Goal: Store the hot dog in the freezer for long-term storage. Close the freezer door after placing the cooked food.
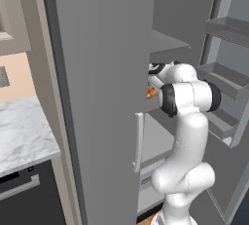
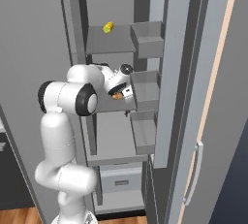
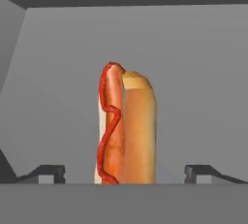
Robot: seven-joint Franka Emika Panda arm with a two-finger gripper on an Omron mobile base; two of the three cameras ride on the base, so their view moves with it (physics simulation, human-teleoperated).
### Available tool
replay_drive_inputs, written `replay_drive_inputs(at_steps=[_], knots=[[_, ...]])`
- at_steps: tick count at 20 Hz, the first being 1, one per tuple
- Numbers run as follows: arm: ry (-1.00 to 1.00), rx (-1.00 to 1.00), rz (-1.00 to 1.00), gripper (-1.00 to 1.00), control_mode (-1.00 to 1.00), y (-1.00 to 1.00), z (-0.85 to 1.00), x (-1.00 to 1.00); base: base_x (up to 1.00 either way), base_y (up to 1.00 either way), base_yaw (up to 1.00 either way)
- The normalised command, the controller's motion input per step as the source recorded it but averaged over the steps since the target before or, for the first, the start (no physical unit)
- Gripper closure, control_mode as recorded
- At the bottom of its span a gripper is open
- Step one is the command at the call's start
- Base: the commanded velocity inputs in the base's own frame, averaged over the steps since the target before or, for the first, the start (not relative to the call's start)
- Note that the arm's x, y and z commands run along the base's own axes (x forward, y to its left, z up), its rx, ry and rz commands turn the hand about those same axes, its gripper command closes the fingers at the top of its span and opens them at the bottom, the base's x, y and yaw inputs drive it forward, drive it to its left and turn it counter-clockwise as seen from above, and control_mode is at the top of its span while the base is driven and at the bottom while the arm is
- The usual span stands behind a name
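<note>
Inside the freezer (image 2: pixel 109 43), at its middle shelf (image 2: pixel 109 104), the gripper (image 2: pixel 121 92) reaches in with the hot dog (image 3: pixel 125 131) ahead of it. On the hand view the hot dog stands lengthwise between the two finger tips (image 3: pixel 48 173), which sit well apart on either side with clear gaps to the bun. The fingers are therefore spread and not pressing on it. It rests on the shelf and is not carried.

From the left base view a reddish end of the hot dog (image 1: pixel 151 92) shows just left of the wrist. A small yellow item (image 2: pixel 108 27) lies on the upper shelf, well apart. The freezer door (image 2: pixel 164 72) stands open to the right, its bins near the hand.

Handling assessment: light, soft, easily crushed, with the sausage likely to slip from the bun. Best hold is judged across the bun's sides at mid-length, with gentle pressure.
</note>
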Motion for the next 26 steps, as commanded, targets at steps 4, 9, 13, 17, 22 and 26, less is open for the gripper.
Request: replay_drive_inputs(at_steps=[4, 9, 13, 17, 22, 26], knots=[[-0.02, 0.00, -0.11, -1.00, -1.00, 0.13, 0.14, -0.63, 0.00, 0.00, 0.00], [-0.04, -0.02, -0.15, -1.00, -1.00, 0.01, 0.30, -0.63, 0.00, 0.00, 0.00], [0.00, -0.01, -0.12, -1.00, -1.00, -0.07, 0.50, -0.57, 0.00, 0.00, 0.00], [0.00, -0.02, -0.10, -1.00, -1.00, -0.02, 0.59, -0.63, 0.00, 0.00, 0.00], [0.00, -0.11, -0.06, -1.00, -1.00, 0.03, 0.63, -0.85, 0.00, 0.00, 0.00], [0.01, -0.01, 0.00, -1.00, -1.00, -0.10, 0.83, -1.00, 0.00, 0.00, 0.00]])
